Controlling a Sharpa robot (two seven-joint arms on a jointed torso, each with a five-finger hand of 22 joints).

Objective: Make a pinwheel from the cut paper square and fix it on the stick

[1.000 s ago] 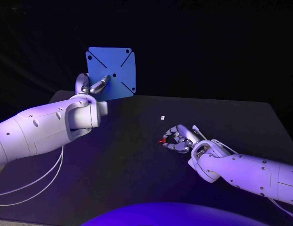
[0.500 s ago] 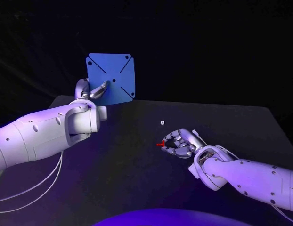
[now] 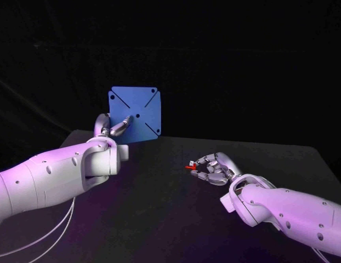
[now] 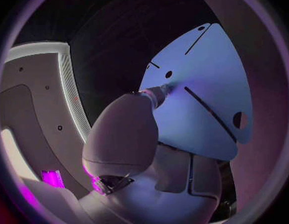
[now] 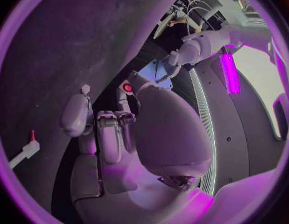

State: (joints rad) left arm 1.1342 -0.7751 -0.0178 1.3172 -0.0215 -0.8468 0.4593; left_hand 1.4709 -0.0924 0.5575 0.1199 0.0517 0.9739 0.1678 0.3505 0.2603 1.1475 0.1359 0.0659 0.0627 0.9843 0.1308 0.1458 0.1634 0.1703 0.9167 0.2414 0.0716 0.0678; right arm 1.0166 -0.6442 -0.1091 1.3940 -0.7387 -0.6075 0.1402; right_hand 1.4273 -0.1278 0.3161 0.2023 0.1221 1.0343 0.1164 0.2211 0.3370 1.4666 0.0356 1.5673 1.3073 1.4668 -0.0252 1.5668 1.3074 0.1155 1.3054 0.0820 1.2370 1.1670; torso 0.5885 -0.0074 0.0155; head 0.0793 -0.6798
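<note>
The blue paper square [image 3: 136, 114], with diagonal cuts and small holes, stands upright above the table's far left edge. My left hand [image 3: 112, 126] pinches it near its lower left part; in the left wrist view a fingertip presses on the sheet [image 4: 201, 92] near its centre hole. My right hand [image 3: 213, 169] hovers over the middle of the table with its fingers curled around a small red pin [image 3: 190, 166]. The right wrist view shows the pin's red head [image 5: 127, 87] at the fingertips. A thin white piece with a red tip [image 5: 29, 147] lies on the table beside that hand.
The black table [image 3: 163, 219] stretches toward me between the two arms. White cables [image 3: 56, 233] hang under my left arm. Behind the table everything is dark.
The camera has tilted, so the whole picture has shifted down. Relative to the table, my right hand has risen a little with the red pin. The left hand still holds the paper.
</note>
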